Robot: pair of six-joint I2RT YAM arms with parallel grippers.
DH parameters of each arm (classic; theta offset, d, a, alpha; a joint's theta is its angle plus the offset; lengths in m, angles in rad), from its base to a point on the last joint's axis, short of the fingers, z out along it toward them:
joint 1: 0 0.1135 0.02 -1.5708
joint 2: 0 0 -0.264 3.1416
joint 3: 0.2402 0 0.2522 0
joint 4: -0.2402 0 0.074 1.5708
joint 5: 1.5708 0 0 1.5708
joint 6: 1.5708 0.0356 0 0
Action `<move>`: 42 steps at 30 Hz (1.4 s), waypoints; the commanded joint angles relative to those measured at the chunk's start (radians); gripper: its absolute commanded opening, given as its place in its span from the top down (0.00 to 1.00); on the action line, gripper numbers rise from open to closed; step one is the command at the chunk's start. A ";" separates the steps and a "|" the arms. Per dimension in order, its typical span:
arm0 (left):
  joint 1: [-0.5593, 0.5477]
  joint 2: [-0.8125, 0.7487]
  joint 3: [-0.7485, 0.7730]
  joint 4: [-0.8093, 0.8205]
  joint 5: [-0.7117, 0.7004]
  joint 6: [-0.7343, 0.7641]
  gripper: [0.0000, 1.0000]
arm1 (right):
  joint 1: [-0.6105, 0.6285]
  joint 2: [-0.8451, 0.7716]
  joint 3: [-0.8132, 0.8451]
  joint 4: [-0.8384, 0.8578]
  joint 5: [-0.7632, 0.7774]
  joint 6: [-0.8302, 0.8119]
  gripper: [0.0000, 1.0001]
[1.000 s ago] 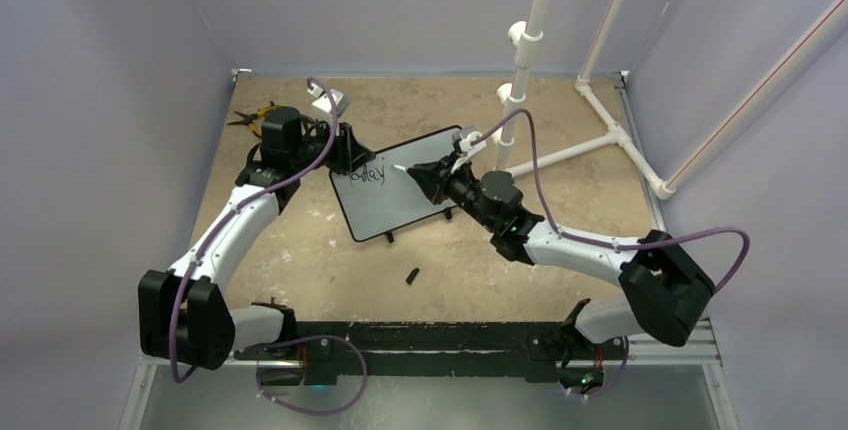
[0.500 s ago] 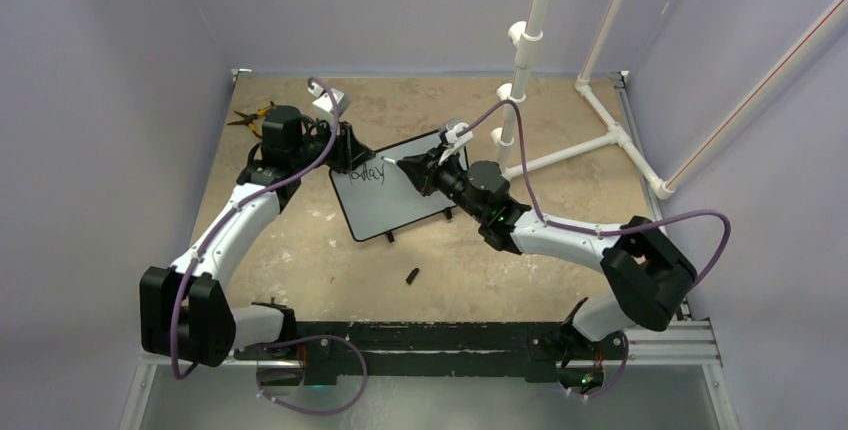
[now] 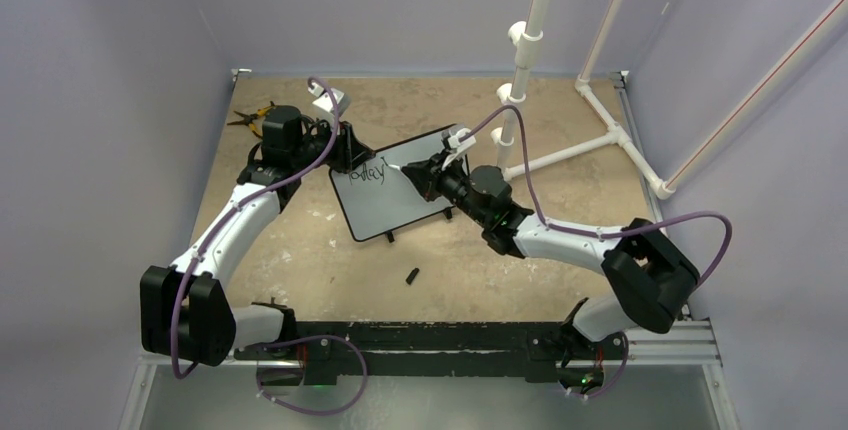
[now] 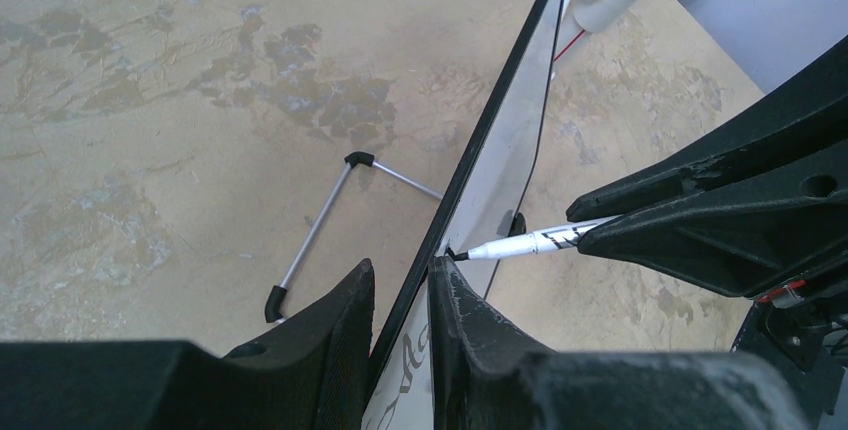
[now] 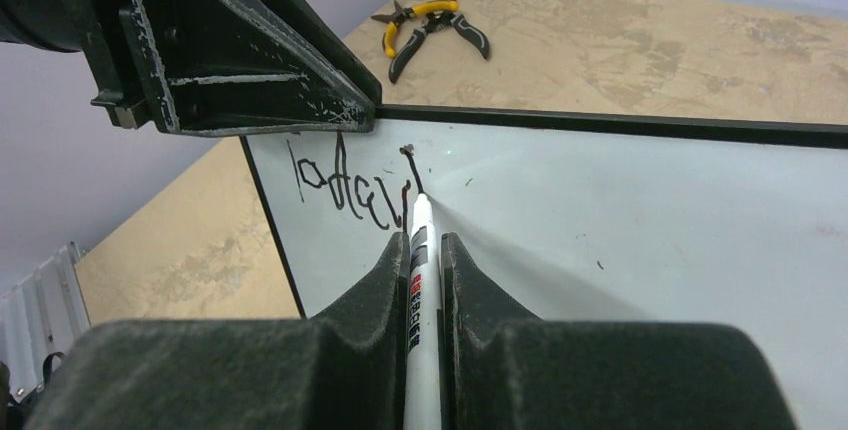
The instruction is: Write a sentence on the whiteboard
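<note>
The whiteboard (image 3: 400, 205) stands tilted on the table, black frame around a white face (image 5: 650, 210). My left gripper (image 3: 345, 155) is shut on its top left edge, one finger on each side of the frame (image 4: 402, 268). My right gripper (image 3: 425, 178) is shut on a white marker (image 5: 420, 280), which runs straight out between the fingers (image 5: 421, 238). The marker's black tip (image 4: 455, 253) touches the board just right of the sentence's only word, "Today" (image 5: 345, 185), at a short fresh stroke. The rest of the board is blank.
Yellow-handled pliers (image 3: 255, 117) lie at the far left of the table. A small black marker cap (image 3: 412, 275) lies in front of the board. A white pipe frame (image 3: 600, 140) stands at the back right. The board's metal prop leg (image 4: 315, 235) rests behind it.
My right gripper has moved left across the board, bringing the marker tip up to the end of the written word. The left gripper and board have stayed put.
</note>
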 commanded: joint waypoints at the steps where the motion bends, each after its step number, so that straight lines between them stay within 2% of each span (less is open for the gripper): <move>1: -0.008 0.021 -0.015 -0.015 0.013 -0.004 0.77 | -0.008 -0.037 -0.013 0.026 -0.006 -0.025 1.00; 5: -0.008 0.018 -0.017 -0.015 0.013 -0.003 0.77 | -0.008 -0.065 -0.038 0.047 -0.020 -0.008 1.00; 15: -0.008 0.016 -0.019 -0.017 0.010 -0.002 0.77 | -0.018 -0.058 -0.034 0.053 0.056 0.016 1.00; 27: -0.008 0.018 -0.017 -0.017 0.010 0.001 0.77 | -0.040 0.010 0.018 0.068 -0.034 -0.019 1.00; 42: -0.008 0.015 -0.017 -0.017 0.013 0.000 0.77 | -0.041 -0.020 -0.052 0.018 -0.010 0.000 1.00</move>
